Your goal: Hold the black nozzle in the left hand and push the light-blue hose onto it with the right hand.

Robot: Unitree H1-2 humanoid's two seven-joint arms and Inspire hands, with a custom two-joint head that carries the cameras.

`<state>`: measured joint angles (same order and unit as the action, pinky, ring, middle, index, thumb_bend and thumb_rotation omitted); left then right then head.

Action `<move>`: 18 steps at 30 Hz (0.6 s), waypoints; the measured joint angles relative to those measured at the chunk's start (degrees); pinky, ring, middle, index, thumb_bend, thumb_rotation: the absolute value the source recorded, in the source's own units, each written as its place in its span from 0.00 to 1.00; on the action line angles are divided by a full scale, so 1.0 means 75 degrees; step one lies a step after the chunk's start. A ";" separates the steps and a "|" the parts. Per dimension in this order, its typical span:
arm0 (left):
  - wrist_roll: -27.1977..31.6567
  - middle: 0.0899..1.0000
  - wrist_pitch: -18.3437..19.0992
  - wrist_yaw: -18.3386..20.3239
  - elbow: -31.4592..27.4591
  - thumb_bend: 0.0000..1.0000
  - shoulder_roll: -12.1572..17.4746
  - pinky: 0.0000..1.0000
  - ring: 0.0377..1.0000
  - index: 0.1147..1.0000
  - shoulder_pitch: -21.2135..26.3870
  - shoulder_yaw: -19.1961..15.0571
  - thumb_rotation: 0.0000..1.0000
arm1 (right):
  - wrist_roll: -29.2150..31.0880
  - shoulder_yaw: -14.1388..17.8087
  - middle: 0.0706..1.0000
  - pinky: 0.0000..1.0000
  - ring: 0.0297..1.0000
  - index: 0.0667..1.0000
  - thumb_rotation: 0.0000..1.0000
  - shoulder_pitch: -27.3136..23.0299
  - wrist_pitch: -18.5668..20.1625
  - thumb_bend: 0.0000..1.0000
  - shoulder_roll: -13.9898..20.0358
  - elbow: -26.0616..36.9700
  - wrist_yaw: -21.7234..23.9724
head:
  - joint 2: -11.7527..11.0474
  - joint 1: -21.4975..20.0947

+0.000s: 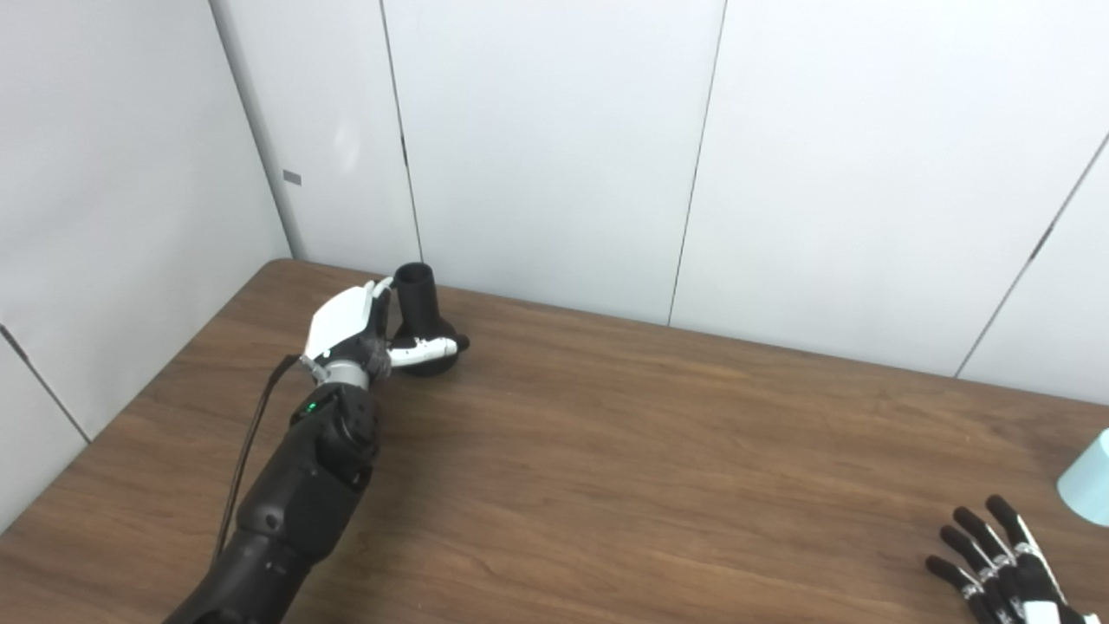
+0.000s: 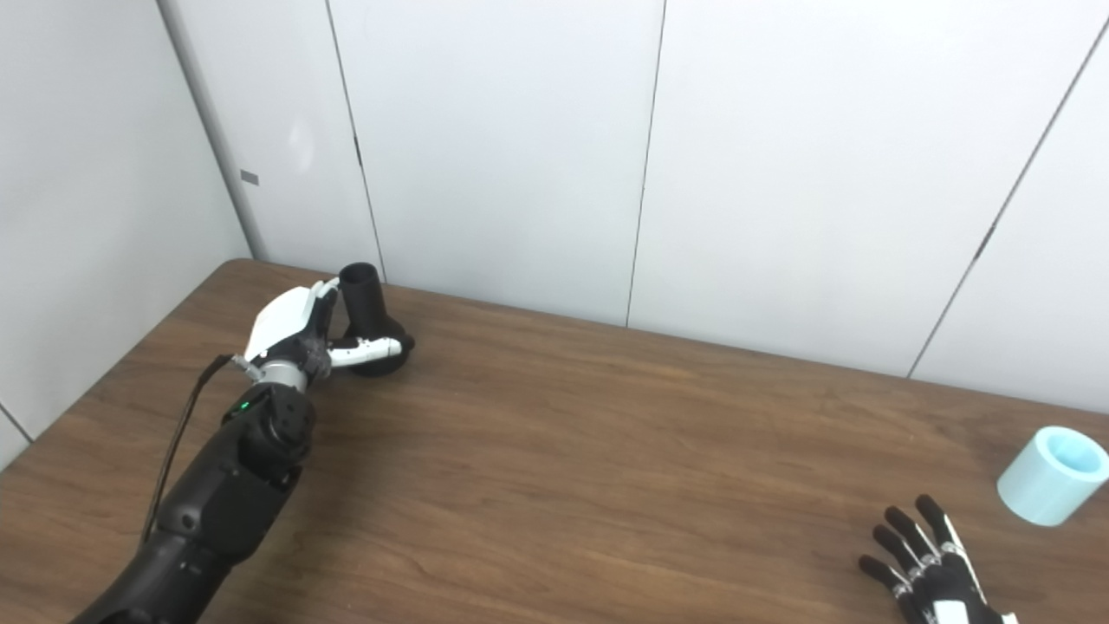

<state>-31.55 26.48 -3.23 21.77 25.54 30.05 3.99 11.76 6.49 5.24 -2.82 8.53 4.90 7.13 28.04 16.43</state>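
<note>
The black nozzle (image 1: 420,305) stands upright on its wide base at the table's back left, near the wall. My left hand (image 1: 351,331) is against it from the left. The thumb lies across the front of the base and the fingers (image 1: 379,290) reach beside the neck, still spread. The nozzle rests on the table. The light-blue hose (image 2: 1051,475), a short tube, stands upright on its end at the far right of the table. My right hand (image 2: 927,563) rests open and empty near the front right edge, a little short of the hose.
The brown wooden table (image 1: 650,451) stretches between the two hands. White wall panels (image 1: 554,147) stand close behind the nozzle and along the left side. A black cable (image 1: 251,433) runs along my left forearm.
</note>
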 measured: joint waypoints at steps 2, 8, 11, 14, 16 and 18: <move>0.0152 0.98 -0.0023 0.0076 0.0218 1.00 -0.0016 1.00 1.00 0.92 0.0106 -0.0014 0.55 | 0.0002 0.0000 0.88 0.76 0.86 0.93 0.87 0.0007 0.0007 0.77 -0.0010 0.0019 0.0001 | 0.0000 0.0012; 0.0310 0.97 -0.0222 -0.0011 0.0923 1.00 -0.0029 1.00 1.00 0.90 0.0316 0.0091 0.53 | -0.0017 -0.0005 0.89 0.78 0.88 0.95 0.90 0.0039 0.0035 0.76 -0.0010 0.0059 -0.0005 | 0.0035 -0.0047; 0.0320 0.97 -0.0309 -0.0046 0.1255 1.00 -0.0010 1.00 1.00 0.90 0.0501 0.0136 0.52 | -0.0054 -0.0009 0.90 0.82 0.90 0.97 0.91 0.0042 0.0038 0.73 -0.0007 0.0067 -0.0007 | 0.0070 -0.0058; 0.0319 0.96 -0.0312 -0.0036 0.1405 1.00 0.0006 1.00 1.00 0.90 0.0622 0.0238 0.52 | -0.0039 -0.0008 0.90 0.79 0.89 0.96 0.92 0.0054 0.0046 0.72 -0.0009 0.0087 -0.0009 | 0.0094 -0.0058; 0.0314 0.96 -0.0309 -0.0005 0.1486 1.00 0.0026 1.00 1.00 0.90 0.0682 0.0318 0.52 | -0.0112 -0.0019 0.89 0.80 0.89 0.96 0.93 0.0056 0.0046 0.71 -0.0009 0.0098 -0.0012 | 0.0105 -0.0058; 0.0261 0.95 -0.0261 0.0027 0.1550 1.00 0.0047 1.00 1.00 0.90 0.0728 0.0457 0.52 | -0.0136 -0.0023 0.89 0.80 0.89 0.96 0.93 0.0065 0.0051 0.70 -0.0016 0.0114 -0.0014 | 0.0117 -0.0058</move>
<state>-29.59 24.53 -3.03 33.39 25.89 35.50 7.42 10.75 6.32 5.73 -2.44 8.41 5.75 7.02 28.92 16.00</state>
